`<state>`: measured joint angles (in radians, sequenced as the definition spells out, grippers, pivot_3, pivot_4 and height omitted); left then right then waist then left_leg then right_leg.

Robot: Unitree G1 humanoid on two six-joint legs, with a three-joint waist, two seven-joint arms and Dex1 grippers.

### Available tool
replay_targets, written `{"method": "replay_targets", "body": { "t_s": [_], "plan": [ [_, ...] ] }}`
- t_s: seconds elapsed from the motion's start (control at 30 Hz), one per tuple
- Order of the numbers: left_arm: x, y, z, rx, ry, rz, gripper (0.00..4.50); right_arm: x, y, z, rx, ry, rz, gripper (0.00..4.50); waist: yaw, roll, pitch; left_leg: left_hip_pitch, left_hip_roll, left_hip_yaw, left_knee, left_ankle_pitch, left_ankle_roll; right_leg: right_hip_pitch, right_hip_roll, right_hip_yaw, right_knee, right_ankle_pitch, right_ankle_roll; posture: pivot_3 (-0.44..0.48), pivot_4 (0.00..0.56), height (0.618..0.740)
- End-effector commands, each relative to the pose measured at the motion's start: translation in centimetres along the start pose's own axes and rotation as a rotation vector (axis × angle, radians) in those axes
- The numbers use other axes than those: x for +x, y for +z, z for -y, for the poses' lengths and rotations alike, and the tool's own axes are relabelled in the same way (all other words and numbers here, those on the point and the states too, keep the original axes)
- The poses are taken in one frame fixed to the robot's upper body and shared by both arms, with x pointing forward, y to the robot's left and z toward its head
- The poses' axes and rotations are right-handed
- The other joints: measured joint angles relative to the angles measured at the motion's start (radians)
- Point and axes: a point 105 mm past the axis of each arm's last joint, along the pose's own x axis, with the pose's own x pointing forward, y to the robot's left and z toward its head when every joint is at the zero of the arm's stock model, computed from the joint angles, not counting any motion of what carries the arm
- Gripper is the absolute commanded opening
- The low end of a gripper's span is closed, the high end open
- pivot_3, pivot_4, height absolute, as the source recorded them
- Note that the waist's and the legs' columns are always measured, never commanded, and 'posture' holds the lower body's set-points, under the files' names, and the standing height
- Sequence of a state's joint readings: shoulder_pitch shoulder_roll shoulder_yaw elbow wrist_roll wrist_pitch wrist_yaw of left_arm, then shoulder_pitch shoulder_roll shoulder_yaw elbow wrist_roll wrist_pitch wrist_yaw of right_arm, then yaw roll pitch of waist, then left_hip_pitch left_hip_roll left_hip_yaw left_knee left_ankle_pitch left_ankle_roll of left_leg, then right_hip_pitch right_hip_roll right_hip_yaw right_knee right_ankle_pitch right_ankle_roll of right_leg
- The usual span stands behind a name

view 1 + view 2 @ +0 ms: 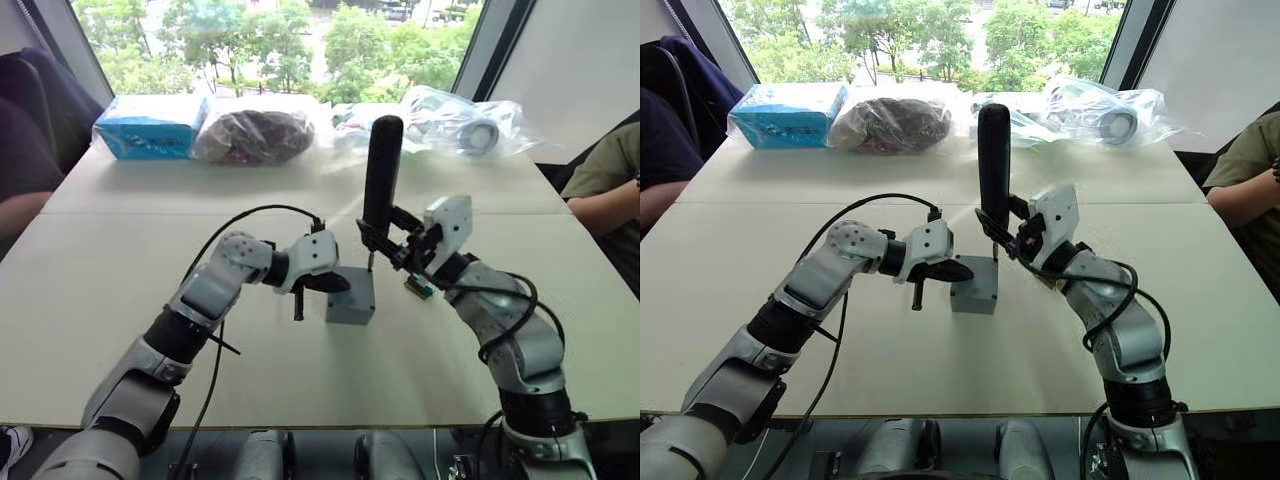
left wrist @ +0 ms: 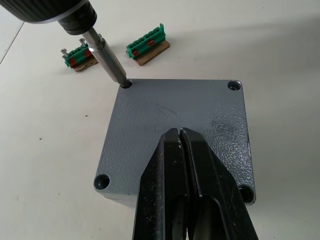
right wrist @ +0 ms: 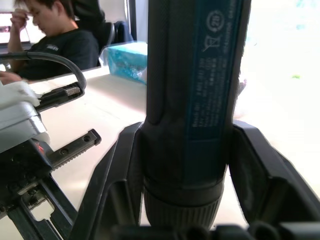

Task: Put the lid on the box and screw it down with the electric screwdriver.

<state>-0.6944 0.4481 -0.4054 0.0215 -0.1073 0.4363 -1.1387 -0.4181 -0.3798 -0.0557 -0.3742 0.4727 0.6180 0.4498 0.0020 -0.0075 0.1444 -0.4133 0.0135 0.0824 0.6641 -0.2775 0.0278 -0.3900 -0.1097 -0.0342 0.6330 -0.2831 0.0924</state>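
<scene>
The grey lid (image 2: 165, 110) sits flush on the grey box (image 1: 352, 305) at mid-table, with screw holes at its corners. My left gripper (image 2: 180, 132) is shut with nothing between its fingers, and its tips rest on the lid's top face. My right gripper (image 1: 385, 240) is shut on the electric screwdriver (image 1: 382, 170), a dark cylinder held upright over the box's far corner. The screwdriver's metal bit (image 2: 107, 55) stands in the lid's corner hole on the side away from the left gripper. The right gripper's fingers (image 3: 120, 170) clamp the screwdriver's lower barrel.
Two green-and-brown connector pieces (image 2: 79, 56) lie on the table just to the right of the box. A blue packet (image 1: 150, 125) and several clear bags (image 1: 465, 120) line the far edge. A person's arm (image 1: 610, 190) rests at the table's right, another person (image 1: 20, 150) sits at the left.
</scene>
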Motion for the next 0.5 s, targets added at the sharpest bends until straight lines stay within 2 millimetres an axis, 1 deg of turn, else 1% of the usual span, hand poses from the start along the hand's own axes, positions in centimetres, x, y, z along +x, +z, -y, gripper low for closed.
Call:
{"method": "replay_targets", "body": {
  "t_s": [0.03,0.07,0.13,0.17,0.23,0.3,0.33,0.4,0.47,0.5],
  "plan": [
    [0.0,-0.7,0.5,-0.060,-0.015,-0.001,0.00,-0.2,8.8,2.2,0.041,-0.069,0.207,1.85,-0.001,0.005,0.005,-0.002,0.000,0.000,0.000,0.000,-0.001,-0.002,0.000,0.000,0.000,0.001,0.000,0.000,0.150,0.740],
    [-0.3,-0.2,0.2,-0.092,0.007,0.029,0.00,-0.2,10.2,3.1,0.062,-0.106,0.214,1.85,0.000,0.006,0.005,-0.009,-0.001,0.000,0.000,0.002,-0.001,-0.008,-0.001,0.000,0.001,0.002,0.001,0.000,0.150,0.740],
    [-1.1,1.7,-0.6,-0.195,0.051,0.145,0.00,-0.5,12.6,4.2,0.106,-0.123,0.222,1.85,0.002,0.007,0.006,-0.015,-0.001,0.000,0.000,0.003,-0.003,-0.015,-0.001,-0.001,0.002,0.003,0.004,0.000,0.150,0.740],
    [-1.5,2.4,-1.3,-0.225,0.101,0.175,0.00,-0.8,13.0,4.8,0.116,-0.137,0.203,1.85,0.002,0.007,0.007,-0.016,-0.001,-0.001,0.000,0.006,-0.008,-0.015,0.000,-0.003,0.002,0.004,0.005,0.000,0.150,0.740],
    [-2.5,3.7,-3.4,-0.180,0.290,0.231,0.00,-1.3,13.1,6.1,0.126,-0.185,0.144,1.85,0.004,0.007,0.007,-0.019,-0.001,-0.002,0.000,0.006,-0.008,-0.016,0.001,-0.006,0.000,0.004,0.005,0.000,0.150,0.740],
    [-3.9,4.6,-4.6,-0.221,0.361,0.273,0.00,-2.7,11.6,8.6,0.093,-0.291,0.001,1.85,0.005,0.006,0.007,-0.020,-0.001,-0.002,0.000,0.005,-0.006,-0.016,0.002,-0.006,-0.001,0.004,0.005,0.000,0.150,0.740],
    [-4.4,4.9,-4.7,-0.250,0.357,0.297,0.00,-3.5,10.7,9.6,0.083,-0.331,-0.070,1.85,0.007,0.006,0.007,-0.022,-0.001,-0.001,0.001,0.004,-0.005,-0.016,0.003,-0.007,-0.002,0.004,0.006,0.000,0.150,0.740],
    [-5.2,5.4,-4.4,-0.275,0.337,0.325,0.00,-5.0,8.4,11.1,0.072,-0.388,-0.221,1.85,0.010,0.006,0.008,-0.023,-0.002,-0.001,0.003,0.002,0.000,-0.016,0.003,-0.007,-0.002,0.004,0.007,0.000,0.150,0.740],
    [-6.0,5.6,-3.6,-0.246,0.300,0.323,0.00,-7.3,4.9,12.6,0.064,-0.453,-0.437,1.85,0.009,0.006,0.008,-0.023,-0.003,0.000,0.003,0.001,0.001,-0.016,0.005,-0.007,-0.002,0.005,0.007,0.000,0.150,0.740],
    [-6.3,5.6,-3.3,-0.234,0.286,0.322,0.00,-8.2,3.8,12.9,0.072,-0.474,-0.514,1.85,0.008,0.006,0.008,-0.023,-0.003,0.000,0.003,0.001,0.001,-0.016,0.006,-0.007,-0.003,0.005,0.008,0.000,0.150,0.740]
  ]
}}
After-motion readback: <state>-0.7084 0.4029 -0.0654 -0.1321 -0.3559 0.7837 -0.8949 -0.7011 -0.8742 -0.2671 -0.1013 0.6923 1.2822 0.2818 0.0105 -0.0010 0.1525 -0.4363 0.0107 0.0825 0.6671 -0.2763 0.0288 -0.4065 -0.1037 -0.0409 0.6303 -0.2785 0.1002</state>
